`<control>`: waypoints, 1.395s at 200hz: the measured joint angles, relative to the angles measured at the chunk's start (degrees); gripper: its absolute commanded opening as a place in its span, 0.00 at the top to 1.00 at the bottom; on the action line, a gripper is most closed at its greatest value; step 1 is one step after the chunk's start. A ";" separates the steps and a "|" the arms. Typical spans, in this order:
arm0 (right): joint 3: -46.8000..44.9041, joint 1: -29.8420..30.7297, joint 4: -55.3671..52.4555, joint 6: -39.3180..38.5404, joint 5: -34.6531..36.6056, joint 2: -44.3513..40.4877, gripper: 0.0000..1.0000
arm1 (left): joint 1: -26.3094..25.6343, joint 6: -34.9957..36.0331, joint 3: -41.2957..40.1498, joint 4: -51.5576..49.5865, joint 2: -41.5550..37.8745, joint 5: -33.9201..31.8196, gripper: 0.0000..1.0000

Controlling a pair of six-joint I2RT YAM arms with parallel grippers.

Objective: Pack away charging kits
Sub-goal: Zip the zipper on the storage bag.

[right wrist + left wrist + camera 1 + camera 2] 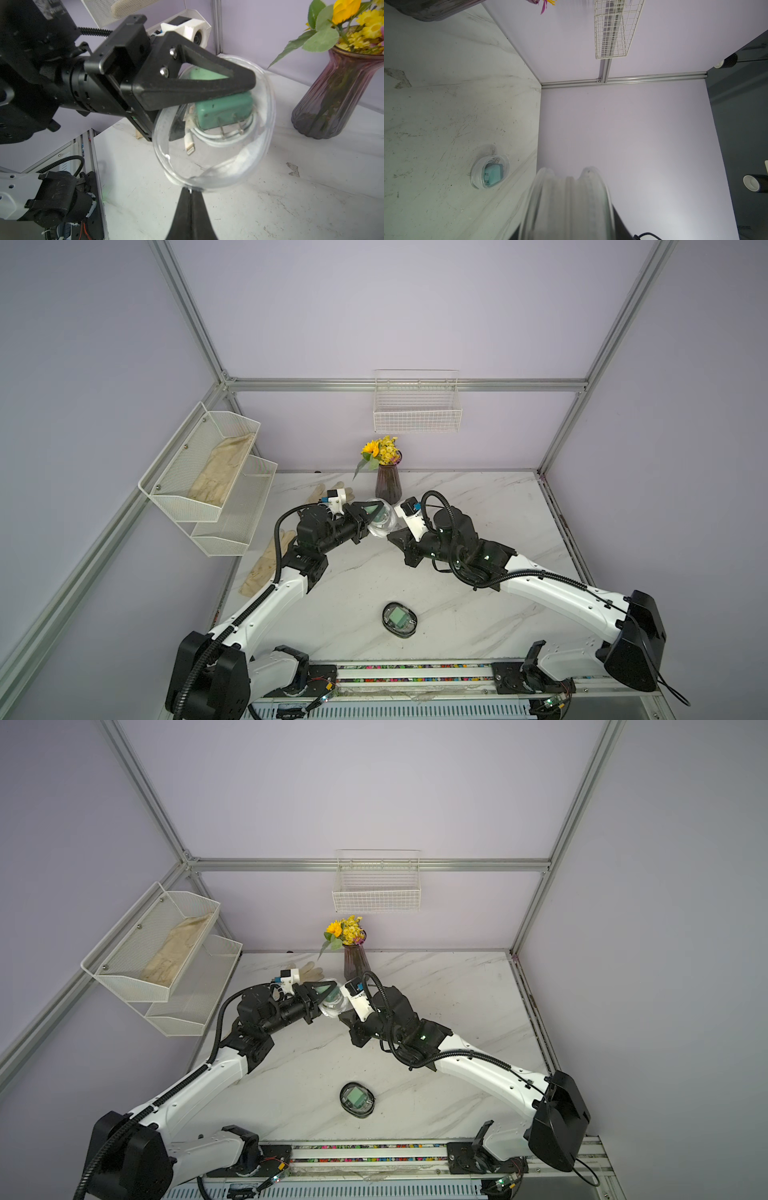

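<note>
Fig. Handover above the marble table [490, 506], centre of frame in both top views. My left gripper [212, 108] is clenched on a transparent case [218, 164], one finger [199, 87] across its near face and the other behind it. The case is held clear of the table, tilted, just in front of the purple vase [332, 93]. Inside the case lie a mint-green plug adapter [226, 112], prongs showing, and a coiled white cable [199, 135].

My right gripper [190, 195] has its fingers pressed fully together, tips touching the rim of the case. Whether they nip the rim I cannot tell.

A black-rimmed case [400, 619] lies flat on the table at lower centre of the frame in both top views, well apart from both grippers, with a green adapter inside. In the left wrist view a second clear case [477, 178] with a teal adapter rests on the table.
</note>
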 measured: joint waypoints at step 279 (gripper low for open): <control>15.15 2.29 -22.97 -13.55 4.76 0.92 1.00 | 5.01 34.58 6.03 -14.97 -7.45 23.34 1.00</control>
